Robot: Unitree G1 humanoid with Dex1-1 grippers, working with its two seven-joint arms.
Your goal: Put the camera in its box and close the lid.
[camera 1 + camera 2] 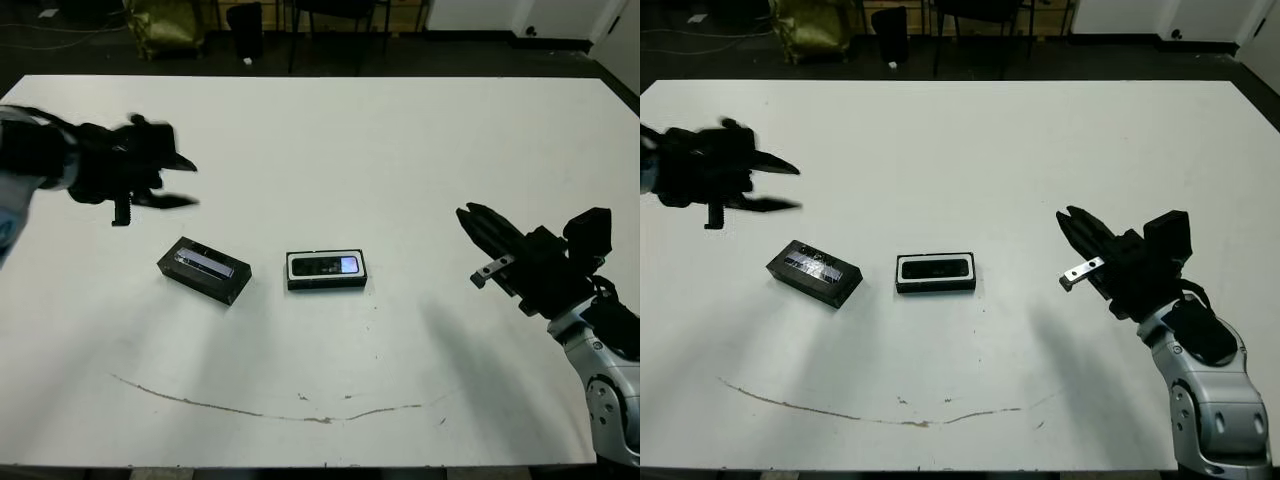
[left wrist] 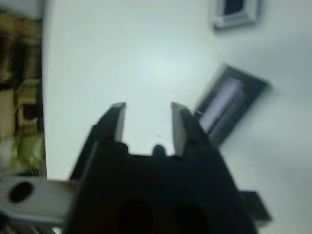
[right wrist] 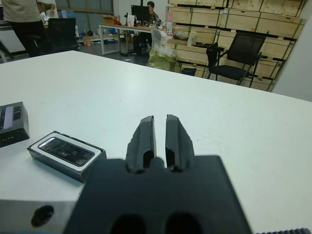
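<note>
Left end effector (image 1: 185,182) spread, empty; black camera (image 1: 326,266) flat in white-lined box (image 1: 326,283).

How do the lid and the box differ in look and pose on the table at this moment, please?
The lid has a closed black top with a glossy strip; the box lies open, white-lined, with the camera inside. The lid sits skewed on the table, the box squarer to its front edge. The lid is nearer the left tool. Both are black, rectangular and ungripped.

White table (image 1: 400,150) carries the box (image 1: 326,270) holding the camera (image 1: 327,266); the lid (image 1: 203,269) lies just left of the box.
</note>
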